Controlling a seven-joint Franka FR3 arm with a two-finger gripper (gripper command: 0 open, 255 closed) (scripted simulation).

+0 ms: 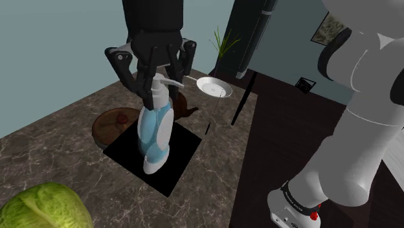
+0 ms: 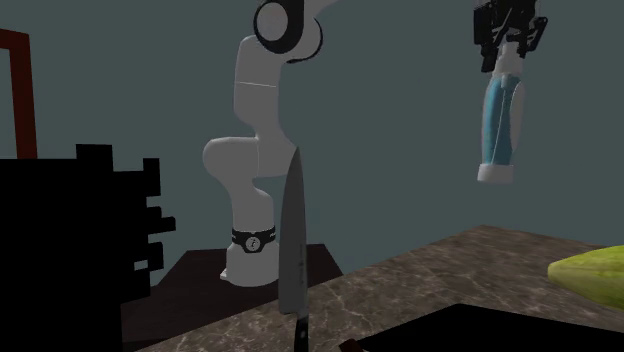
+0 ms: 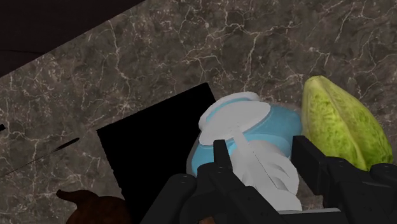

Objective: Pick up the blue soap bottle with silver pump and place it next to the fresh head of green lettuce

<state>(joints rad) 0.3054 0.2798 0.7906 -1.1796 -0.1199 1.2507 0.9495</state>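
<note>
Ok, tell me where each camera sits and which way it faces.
Shoulder view: beside the white arm, looking down over the veined counter; the gripper clasps the soap bottle.
Second exterior view: low at counter level, facing the arm's base past an upright knife.
Wrist view: looking down along the fingers at bottle and lettuce.
Shared: bottle and lettuce appear in all three.

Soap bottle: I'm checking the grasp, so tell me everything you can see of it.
The bottle has a light blue body, a white base and a white pump with a side spout. It hangs nearly upright, base down, well above the marble counter. It touches nothing but the gripper, whose black fingers clasp its white neck just below the pump.
</note>
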